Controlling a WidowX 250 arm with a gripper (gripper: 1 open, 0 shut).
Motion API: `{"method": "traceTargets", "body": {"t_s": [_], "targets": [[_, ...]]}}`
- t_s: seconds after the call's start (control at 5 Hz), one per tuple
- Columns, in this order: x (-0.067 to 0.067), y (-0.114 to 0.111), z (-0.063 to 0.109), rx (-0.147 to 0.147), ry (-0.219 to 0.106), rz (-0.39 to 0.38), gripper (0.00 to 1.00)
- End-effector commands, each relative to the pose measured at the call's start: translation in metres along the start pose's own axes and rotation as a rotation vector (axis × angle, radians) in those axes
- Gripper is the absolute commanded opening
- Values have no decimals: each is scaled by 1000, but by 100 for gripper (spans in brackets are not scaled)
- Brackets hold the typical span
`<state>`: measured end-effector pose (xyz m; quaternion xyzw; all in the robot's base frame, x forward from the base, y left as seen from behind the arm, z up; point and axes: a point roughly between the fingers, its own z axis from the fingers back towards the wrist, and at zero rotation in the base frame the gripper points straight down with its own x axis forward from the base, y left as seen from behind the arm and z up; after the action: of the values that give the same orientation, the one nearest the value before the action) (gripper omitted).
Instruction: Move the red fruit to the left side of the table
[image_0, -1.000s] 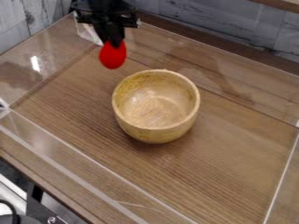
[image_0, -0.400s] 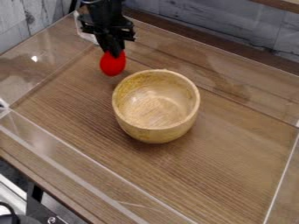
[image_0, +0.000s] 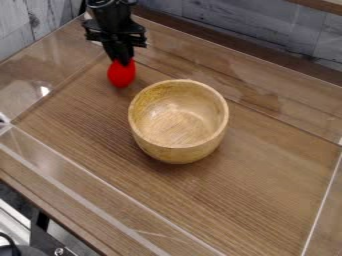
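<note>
The red fruit (image_0: 120, 73) is a small bright red ball at the upper left of the table (image_0: 254, 190), left of the wooden bowl. My black gripper (image_0: 120, 60) comes down on it from above and is shut on its top; the leafy top is hidden between the fingers. The fruit is at or just above the tabletop; I cannot tell whether it touches.
A round light wooden bowl (image_0: 178, 121) stands mid-table, just right of and nearer than the fruit. Clear acrylic walls (image_0: 40, 60) edge the table on the left, front and right. A wood-plank-pattern wall runs behind.
The gripper has carried the red fruit leftward and down, from above the bowl's far rim to low over the left part of the table. The bowl has not moved.
</note>
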<state>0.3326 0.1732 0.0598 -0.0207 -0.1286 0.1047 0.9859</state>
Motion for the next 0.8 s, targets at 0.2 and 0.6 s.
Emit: {"method": "traceTargets", "body": {"t_s": [0.2,0.6], "targets": [[11,29,10,26,-48,9,0],[21,40,13,13,-29,-16,100]]}}
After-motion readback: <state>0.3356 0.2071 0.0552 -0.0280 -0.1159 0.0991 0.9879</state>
